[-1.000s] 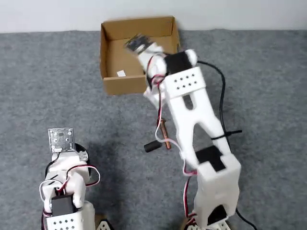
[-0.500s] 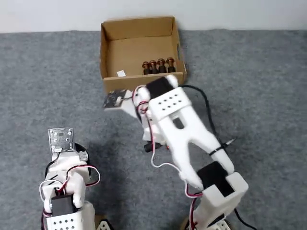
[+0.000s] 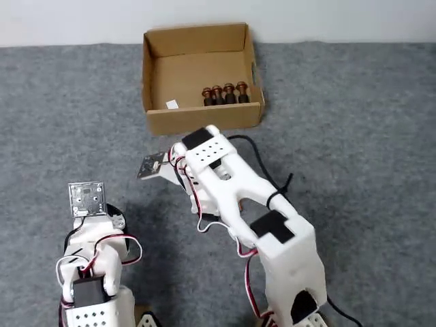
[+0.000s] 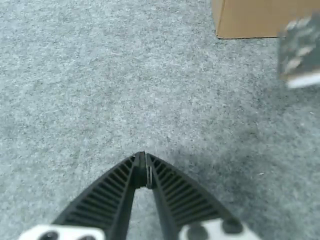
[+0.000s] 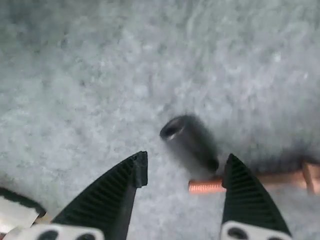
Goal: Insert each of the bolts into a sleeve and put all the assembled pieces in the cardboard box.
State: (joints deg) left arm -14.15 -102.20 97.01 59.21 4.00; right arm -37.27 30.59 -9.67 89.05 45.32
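The cardboard box (image 3: 197,117) stands at the back of the grey carpet with several assembled copper-and-black pieces (image 3: 225,95) lined up along its near wall. In the right wrist view my right gripper (image 5: 182,172) is open just above a black sleeve (image 5: 190,142) lying on the carpet, with a copper bolt (image 5: 260,181) beside it. From above, the right arm (image 3: 225,187) stretches over the middle of the carpet and hides both parts. My left gripper (image 4: 145,172) is shut with nothing in it, low over bare carpet at the front left.
A corner of the cardboard box (image 4: 260,20) and the right arm's camera board (image 4: 300,52) appear in the left wrist view. Open carpet lies to the left and right of the box.
The right arm pulled back from over the box toward the middle of the carpet and lowered over the loose sleeve and bolt. The row of pieces in the box came into sight. The left arm stayed still.
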